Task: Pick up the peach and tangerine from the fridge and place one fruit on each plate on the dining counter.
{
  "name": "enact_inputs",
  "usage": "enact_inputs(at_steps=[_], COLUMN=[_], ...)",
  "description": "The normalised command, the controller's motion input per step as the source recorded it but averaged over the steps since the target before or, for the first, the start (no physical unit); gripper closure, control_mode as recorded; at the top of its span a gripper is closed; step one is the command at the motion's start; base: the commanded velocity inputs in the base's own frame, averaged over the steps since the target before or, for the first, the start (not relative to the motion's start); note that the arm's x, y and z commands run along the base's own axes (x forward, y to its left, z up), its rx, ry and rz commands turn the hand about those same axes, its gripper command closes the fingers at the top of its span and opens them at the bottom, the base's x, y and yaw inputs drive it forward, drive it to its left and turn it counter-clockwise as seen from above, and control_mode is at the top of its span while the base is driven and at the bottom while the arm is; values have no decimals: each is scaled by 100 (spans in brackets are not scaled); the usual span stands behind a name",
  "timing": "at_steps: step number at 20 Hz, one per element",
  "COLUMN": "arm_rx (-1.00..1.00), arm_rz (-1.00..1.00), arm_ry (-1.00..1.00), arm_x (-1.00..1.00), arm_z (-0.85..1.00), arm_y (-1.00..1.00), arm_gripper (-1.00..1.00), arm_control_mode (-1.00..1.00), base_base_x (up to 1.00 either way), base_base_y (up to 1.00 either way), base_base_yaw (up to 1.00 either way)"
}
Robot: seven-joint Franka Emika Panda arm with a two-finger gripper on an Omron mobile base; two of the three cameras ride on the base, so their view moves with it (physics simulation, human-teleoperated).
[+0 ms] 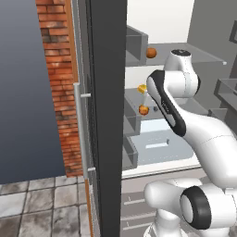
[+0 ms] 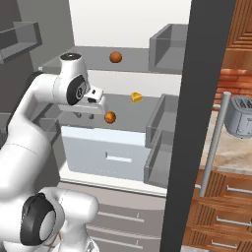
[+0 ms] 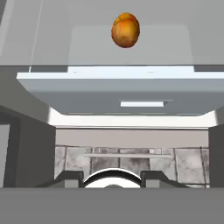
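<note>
The fridge (image 2: 123,19) stands open in front of me. A mottled orange-red peach (image 3: 126,29) lies on the middle shelf (image 2: 129,114), also seen as the peach (image 1: 144,110) (image 2: 110,117). A darker orange tangerine (image 1: 151,53) (image 2: 115,57) sits on the shelf above. My gripper (image 2: 84,116) (image 3: 113,177) hangs just left of the peach and short of it, pointing down, open with nothing between its fingers. The plates and the dining counter are out of view.
A yellow cheese wedge (image 2: 137,97) lies behind the peach on the same shelf. Grey door bins (image 2: 165,128) and the dark door edge (image 2: 197,123) flank the right; another door (image 1: 109,115) stands left. A grey drawer (image 3: 131,94) lies below. A toaster (image 2: 239,116) sits on a side counter.
</note>
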Motion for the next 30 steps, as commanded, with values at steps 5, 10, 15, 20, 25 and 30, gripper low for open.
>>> enact_inputs(at_steps=[5, 10, 15, 20, 25, 30], arm_rx=[-4, -1, 0, 0, 0, 0], arm_rz=[0, 0, 0, 0, 0, 0], arm_ry=[-5, -5, -10, 0, 0, 2], arm_x=[1, 44, 42, 40, 23, 24], arm_z=[-28, -42, -19, -3, -4, -23], arm_y=[0, -2, -6, -5, 0, 0], arm_gripper=[-100, -100, -100, -100, -100, -100], arm_control_mode=[-100, -100, -100, -100, -100, -100], base_base_x=[0, 0, 0, 0, 0, 0], base_base_y=[0, 0, 0, 0, 0, 0], base_base_yaw=[0, 0, 0, 0, 0, 0])
